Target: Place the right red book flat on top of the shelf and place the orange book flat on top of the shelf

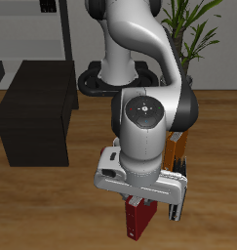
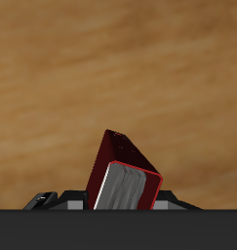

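My gripper (image 1: pixel 139 200) hangs low near the table's front edge, shut on the top of the right red book (image 1: pixel 138 223), a thin dark-red hardcover that hangs below the fingers. In the wrist view the red book (image 2: pixel 125 171) sits tilted between the jaws of the gripper (image 2: pixel 102 203), pale page edges showing, with blurred wood far beneath. The orange book (image 1: pixel 180 146) stands upright just behind the gripper, partly hidden by the arm. The shelf (image 1: pixel 37 107), a low black-brown cabinet with a flat bare top, stands well off to the side and farther back.
A black-and-white book (image 1: pixel 176 200) stands right beside the gripper, in front of the orange one. Tall grey open shelving (image 1: pixel 32 29) rises behind the cabinet. A potted plant (image 1: pixel 193 29) stands at the back. The arm's bulk hides much of the table's middle.
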